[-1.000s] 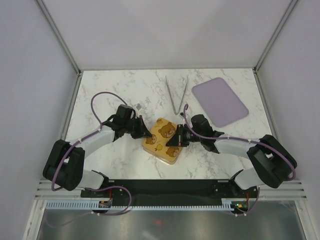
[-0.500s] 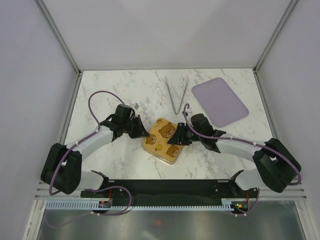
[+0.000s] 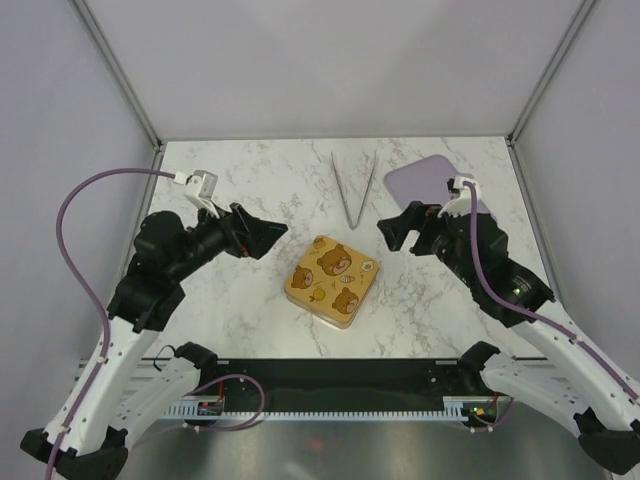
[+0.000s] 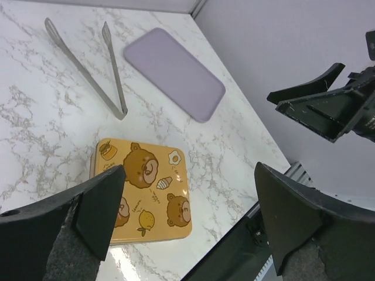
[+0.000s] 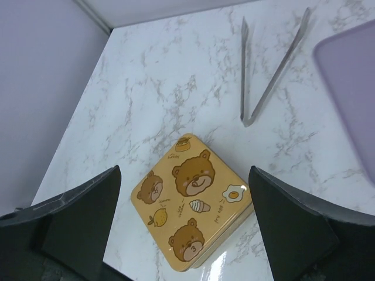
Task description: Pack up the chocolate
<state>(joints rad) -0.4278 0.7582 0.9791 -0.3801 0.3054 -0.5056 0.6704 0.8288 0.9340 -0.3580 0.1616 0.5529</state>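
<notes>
Top external view shows both arms raised and drawn back from the yellow bear-printed lid (image 3: 332,280) they flanked a moment ago at mid-table (image 3: 250,305), left pincer (image 3: 266,240) and right pincer (image 3: 393,232) spread wide, the chocolate hidden from sight.

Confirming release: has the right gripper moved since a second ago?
Yes. The right gripper has backed off the bear-printed lid, going up and right toward the purple mat, with its jaws open.

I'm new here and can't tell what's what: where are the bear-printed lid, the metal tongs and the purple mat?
bear-printed lid (image 3: 332,281): top view, centre of its printed face.
metal tongs (image 3: 350,220): top view, the joined end.
purple mat (image 4: 174,73): left wrist view, its centre.
</notes>
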